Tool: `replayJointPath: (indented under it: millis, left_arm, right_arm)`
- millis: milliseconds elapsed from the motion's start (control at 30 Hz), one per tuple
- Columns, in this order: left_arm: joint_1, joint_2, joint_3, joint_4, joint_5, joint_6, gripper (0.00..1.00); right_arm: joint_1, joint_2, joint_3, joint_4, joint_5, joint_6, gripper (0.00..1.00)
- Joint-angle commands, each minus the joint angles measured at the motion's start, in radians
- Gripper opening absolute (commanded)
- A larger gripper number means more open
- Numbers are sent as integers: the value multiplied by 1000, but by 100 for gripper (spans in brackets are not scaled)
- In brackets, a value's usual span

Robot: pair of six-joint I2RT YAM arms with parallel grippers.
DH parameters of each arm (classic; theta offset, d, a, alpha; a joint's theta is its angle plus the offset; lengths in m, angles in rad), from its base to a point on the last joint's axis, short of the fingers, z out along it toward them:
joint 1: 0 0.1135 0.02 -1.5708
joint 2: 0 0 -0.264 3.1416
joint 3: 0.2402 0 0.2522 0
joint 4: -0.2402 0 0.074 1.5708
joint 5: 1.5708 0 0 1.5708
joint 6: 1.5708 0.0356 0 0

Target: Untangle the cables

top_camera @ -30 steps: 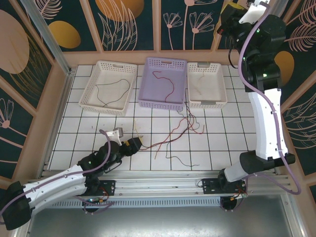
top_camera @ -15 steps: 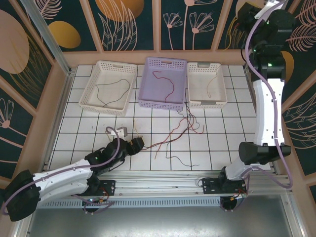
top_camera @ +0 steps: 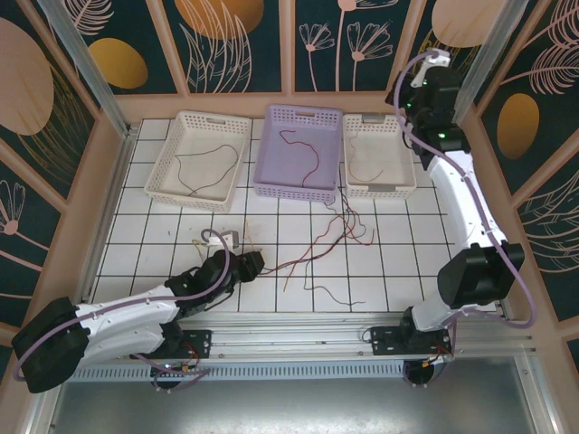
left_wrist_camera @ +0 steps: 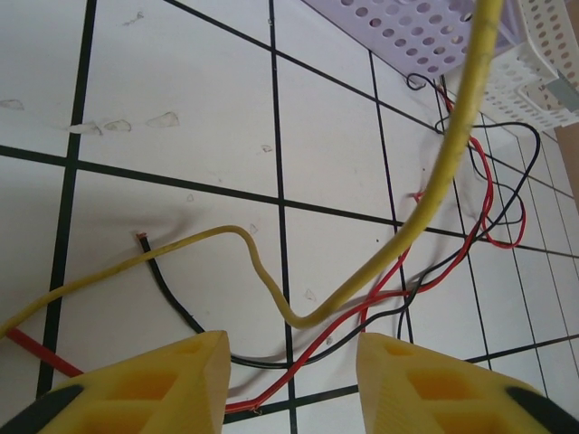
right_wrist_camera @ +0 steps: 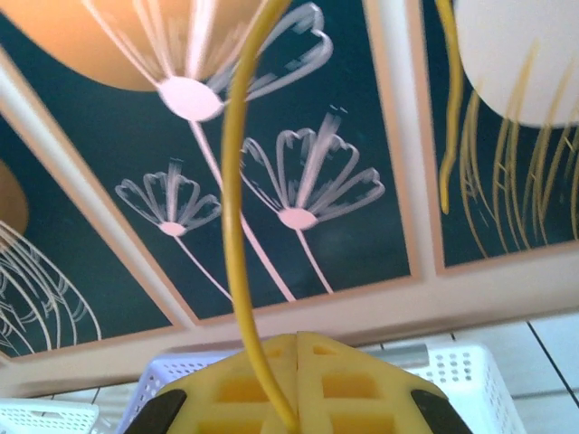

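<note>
Over on the left, a white basket (top_camera: 165, 163) sits at the back of the tiled table (top_camera: 145, 244) with one dark cable (top_camera: 204, 167) curled inside it. Nearer me, the left claw (top_camera: 248, 265) lies low over the tiles. Its yellow fingers (left_wrist_camera: 154, 380) stand apart, pinching nothing that I can see. In the wrist view a yellow cable (left_wrist_camera: 226, 237) loops down toward the gap between them and then climbs toward the camera. A red cable (left_wrist_camera: 38, 353) and a black cable (left_wrist_camera: 172, 287) run across the tiles beneath.

They are part of the loose tangle of cables (top_camera: 326, 249) spread over the middle of the table, just in front of the lavender basket (top_camera: 303, 113). That basket holds a red strand (top_camera: 303, 154) of its own. To its right, a second white basket (top_camera: 378, 188) has a thin wire (top_camera: 366, 169) in it.

Farthest right, the right claw (top_camera: 404, 93) is up by the back wall (right_wrist_camera: 362, 136), near that basket's far right corner. Its fingers are clenched tight on a yellow wire (right_wrist_camera: 231, 181) that rises from the seam between them.
</note>
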Motion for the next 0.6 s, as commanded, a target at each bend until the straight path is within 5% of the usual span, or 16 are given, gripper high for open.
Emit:
replayJointPath:
  millis: [0,567]
  left_arm:
    - [-3,7,31,37,-8,6,37]
    - [-3,-84,1,-6,-12,-2,31]
  right_arm:
    - [66,-55,-5,81,132,-127,0]
    - [140,-35,-138,129,345,-215,0]
